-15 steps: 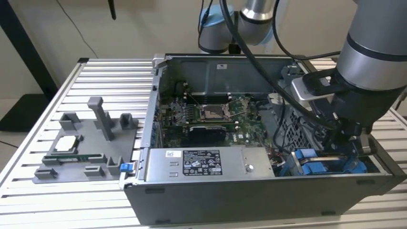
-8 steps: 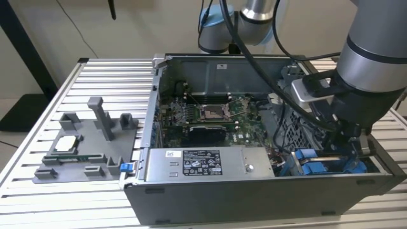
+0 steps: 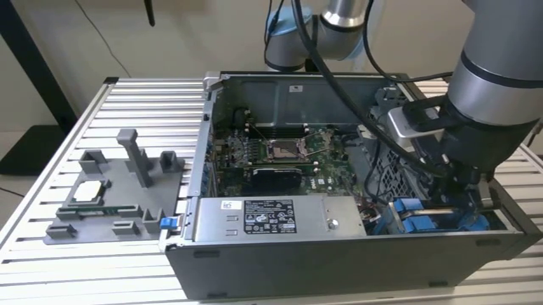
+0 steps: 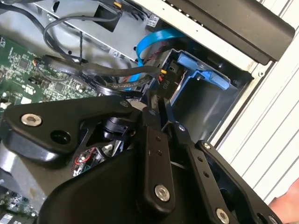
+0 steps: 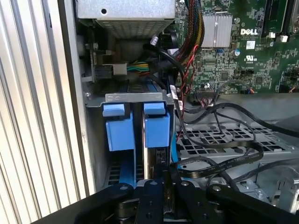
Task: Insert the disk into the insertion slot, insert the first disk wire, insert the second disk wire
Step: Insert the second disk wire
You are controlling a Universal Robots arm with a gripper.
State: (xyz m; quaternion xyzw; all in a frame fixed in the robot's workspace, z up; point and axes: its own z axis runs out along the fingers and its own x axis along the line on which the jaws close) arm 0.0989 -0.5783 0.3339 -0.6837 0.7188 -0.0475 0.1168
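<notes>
One blue-framed drive stands beside an empty blue frame in the insertion slot (image 5: 135, 97), a grey metal cage at the case's corner. The disk (image 5: 156, 133) nearest my fingers sits deep in its bay, blue frame (image 4: 201, 70) up. My gripper (image 5: 166, 181) hangs right over that disk's end, its fingers (image 4: 152, 140) open. In the exterior view the gripper (image 3: 458, 194) reaches down into the cage beside the blue frames (image 3: 420, 223).
Loose black cables (image 5: 224, 158) and a blue ribbon cable (image 4: 154, 39) crowd the cage. The grey power-supply box (image 3: 280, 219) lies along the case front, the motherboard (image 3: 280, 149) behind it. A grey fixture (image 3: 119, 190) stands on the slatted table. A hand (image 4: 287, 207) shows at the edge.
</notes>
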